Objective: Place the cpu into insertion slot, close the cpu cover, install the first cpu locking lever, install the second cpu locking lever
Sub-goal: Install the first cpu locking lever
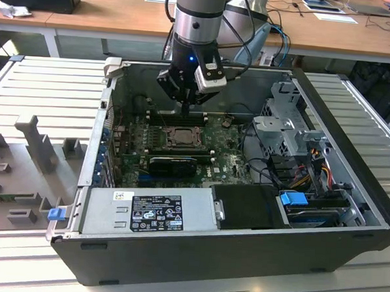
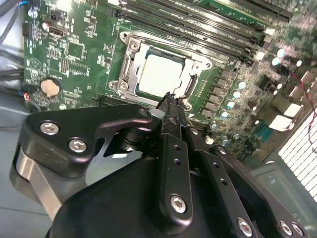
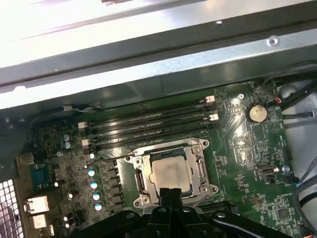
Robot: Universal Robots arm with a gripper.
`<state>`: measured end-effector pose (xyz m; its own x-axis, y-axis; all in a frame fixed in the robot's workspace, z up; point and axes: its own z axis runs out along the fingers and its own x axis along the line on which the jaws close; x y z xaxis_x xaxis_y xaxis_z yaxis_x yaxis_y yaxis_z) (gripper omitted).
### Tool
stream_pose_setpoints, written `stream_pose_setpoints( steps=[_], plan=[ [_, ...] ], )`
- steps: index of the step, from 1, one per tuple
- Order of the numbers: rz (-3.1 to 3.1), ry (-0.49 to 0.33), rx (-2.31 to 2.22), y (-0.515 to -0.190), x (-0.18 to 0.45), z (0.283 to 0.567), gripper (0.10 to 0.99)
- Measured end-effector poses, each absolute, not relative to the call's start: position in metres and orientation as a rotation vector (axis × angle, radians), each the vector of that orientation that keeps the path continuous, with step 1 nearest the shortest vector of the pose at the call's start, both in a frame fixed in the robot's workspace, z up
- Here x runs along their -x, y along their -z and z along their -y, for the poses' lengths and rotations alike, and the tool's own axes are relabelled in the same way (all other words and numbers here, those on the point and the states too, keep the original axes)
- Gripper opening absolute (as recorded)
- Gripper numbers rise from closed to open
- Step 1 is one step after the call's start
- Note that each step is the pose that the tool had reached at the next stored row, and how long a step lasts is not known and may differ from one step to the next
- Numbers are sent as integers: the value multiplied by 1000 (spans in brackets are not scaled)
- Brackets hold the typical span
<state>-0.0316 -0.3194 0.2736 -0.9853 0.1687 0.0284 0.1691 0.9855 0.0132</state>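
Inside the computer case (image 1: 196, 251), the cpu (image 3: 171, 173) lies in the insertion slot (image 3: 138, 179); the claw (image 1: 187, 109), pressed together, hangs at its twelve o'clock in the exterior view.

You had the hand (image 1: 186, 106) poised inside the open computer case (image 1: 241, 259), fingers drawn together, its tip just at 12 o'clock of the insertion slot (image 1: 180, 137) on the green board (image 1: 227, 162). The grey power-supply box (image 1: 149, 210) lay at 6 o'clock of that slot, the metal drive cage (image 1: 281, 124) at 3 o'clock, and a blue clip (image 1: 55, 212) at 8 o'clock. The case rested on the ribbed table (image 1: 47, 86).
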Motion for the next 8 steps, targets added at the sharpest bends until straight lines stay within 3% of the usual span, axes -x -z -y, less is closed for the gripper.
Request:
stream_pose_setpoints(
  steps=[8],
  plan=[
    [3112,20,-63,-273,32,319,106]
  ],
)
